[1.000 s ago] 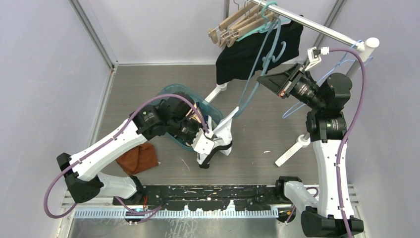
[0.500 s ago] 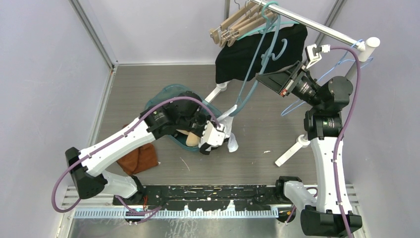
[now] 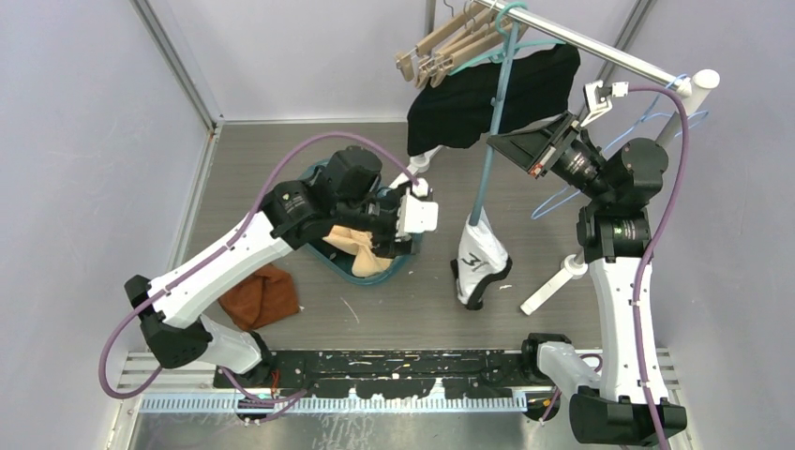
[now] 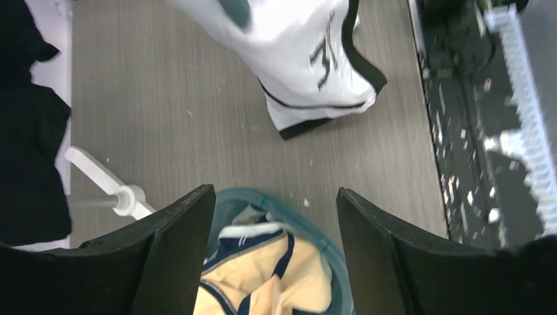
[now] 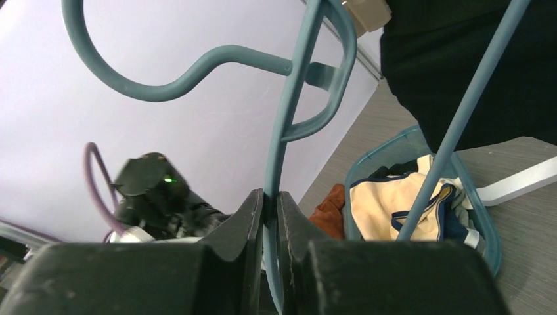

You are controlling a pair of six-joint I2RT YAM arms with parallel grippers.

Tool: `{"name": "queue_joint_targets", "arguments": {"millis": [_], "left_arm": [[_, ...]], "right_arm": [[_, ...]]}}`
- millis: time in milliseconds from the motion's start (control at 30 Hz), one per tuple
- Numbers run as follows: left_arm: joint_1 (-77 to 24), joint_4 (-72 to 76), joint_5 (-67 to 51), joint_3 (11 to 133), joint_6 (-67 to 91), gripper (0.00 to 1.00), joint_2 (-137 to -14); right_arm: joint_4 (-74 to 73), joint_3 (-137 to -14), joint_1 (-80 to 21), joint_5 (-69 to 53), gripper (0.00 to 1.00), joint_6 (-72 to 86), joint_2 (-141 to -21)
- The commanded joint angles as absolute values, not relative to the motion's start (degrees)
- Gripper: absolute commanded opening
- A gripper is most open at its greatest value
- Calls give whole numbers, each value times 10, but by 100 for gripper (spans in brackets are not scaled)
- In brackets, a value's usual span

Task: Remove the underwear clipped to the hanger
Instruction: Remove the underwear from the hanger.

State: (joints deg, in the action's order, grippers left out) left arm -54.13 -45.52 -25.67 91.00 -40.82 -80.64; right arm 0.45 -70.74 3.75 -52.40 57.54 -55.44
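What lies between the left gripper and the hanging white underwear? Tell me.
Just the teal basket's rim, then bare grey table, as the left wrist view shows; the open left gripper sits apart from the white underwear.

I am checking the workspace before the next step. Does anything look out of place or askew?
Yes. The teal hanger, pinched by the right gripper, hangs almost vertical instead of level, with the white underwear dangling from its lower end. Also, a brown cloth lies outside the basket.
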Motion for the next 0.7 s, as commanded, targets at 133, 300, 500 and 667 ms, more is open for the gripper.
{"name": "queue_joint_targets", "arguments": {"millis": [133, 300, 500, 667], "left_arm": [[-592, -368, -215, 1052, -114, 79, -893], [-624, -357, -87, 1115, -60, 84, -942], [-626, -361, -40, 1164, -49, 74, -984], [-626, -350, -18, 1140, -60, 54, -977]], "right_arm": [[18, -726, 33, -481, 1, 550, -555], [18, -720, 33, -482, 1, 550, -551], [23, -712, 33, -487, 1, 554, -547], [25, -706, 31, -490, 1, 555, -545]]}}
